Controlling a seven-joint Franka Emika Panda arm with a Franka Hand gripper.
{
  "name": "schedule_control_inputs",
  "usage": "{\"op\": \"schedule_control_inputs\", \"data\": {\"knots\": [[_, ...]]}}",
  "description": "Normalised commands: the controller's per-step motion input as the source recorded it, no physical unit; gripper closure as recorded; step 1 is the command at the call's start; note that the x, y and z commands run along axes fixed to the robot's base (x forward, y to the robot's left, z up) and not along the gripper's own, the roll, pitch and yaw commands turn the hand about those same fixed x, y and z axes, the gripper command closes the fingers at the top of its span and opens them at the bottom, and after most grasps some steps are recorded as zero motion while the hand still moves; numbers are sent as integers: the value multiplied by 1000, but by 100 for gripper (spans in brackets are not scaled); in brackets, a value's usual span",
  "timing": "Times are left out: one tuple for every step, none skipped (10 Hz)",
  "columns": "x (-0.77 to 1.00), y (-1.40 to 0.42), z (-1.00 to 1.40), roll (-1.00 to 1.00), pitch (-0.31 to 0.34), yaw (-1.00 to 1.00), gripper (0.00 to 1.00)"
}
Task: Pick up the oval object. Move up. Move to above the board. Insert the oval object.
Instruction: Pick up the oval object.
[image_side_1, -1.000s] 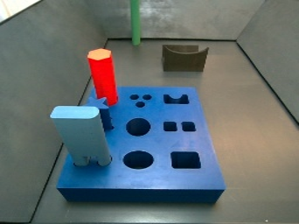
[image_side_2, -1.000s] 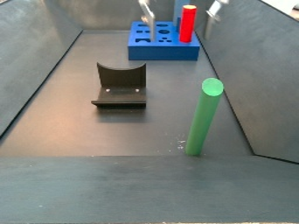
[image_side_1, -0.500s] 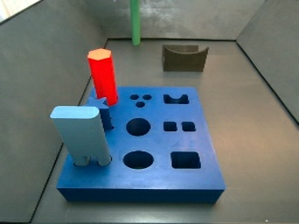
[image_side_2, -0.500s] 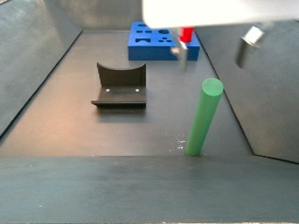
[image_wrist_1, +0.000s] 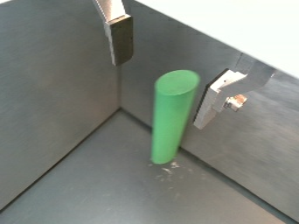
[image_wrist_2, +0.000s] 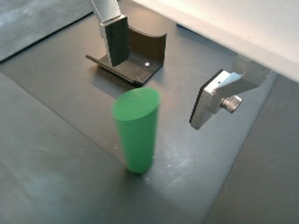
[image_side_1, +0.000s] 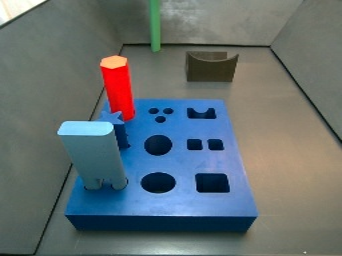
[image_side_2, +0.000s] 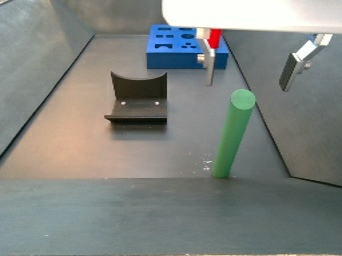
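Pick-up step in hand: gripper (image_wrist_1: 170, 72) spread wide, empty, above upright oval object (image_wrist_1: 170, 117) near a far corner, well apart from board (image_side_1: 167, 160). Next, judged: descend, straddle, close.

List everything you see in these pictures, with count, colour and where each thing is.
Green peg: one, green, standing upright on the floor near a wall, apart from the board.
Board: one, blue, flat on the floor, with round, square and other holes in its top.
Red peg: one, red, upright in the board at a far corner.
Light-blue block: one, light blue, upright in the board at a near corner.
Fixture: one, dark, on the floor between board and green peg.
Gripper: one, silver fingers with dark pads, open, above the green peg, a finger on either side of its top, not touching.
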Motion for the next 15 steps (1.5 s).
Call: {"op": "schedule_control_inputs", "data": {"knots": [[149, 503, -334, -71, -229, -440, 0], [171, 349, -551, -67, -191, -334, 0], [0, 0, -769, 0, -174, -391, 0], [123, 0, -534, 0, -107, -323, 0], [0, 0, 0, 0, 0, 14, 0], [269, 0, -334, 0, 83, 0, 0], [-49, 0, -666, 0, 0, -257, 0], [0, 3, 0, -16, 0, 0, 0], [0, 0, 0, 0, 0, 0, 100], [0, 0, 0, 0, 0, 0, 100], [0, 0, 0, 0, 0, 0, 100], [0, 0, 0, 0, 0, 0, 100], [0, 0, 0, 0, 0, 0, 100], [0, 0, 0, 0, 0, 0, 100], [0, 0, 0, 0, 0, 0, 100]]}}
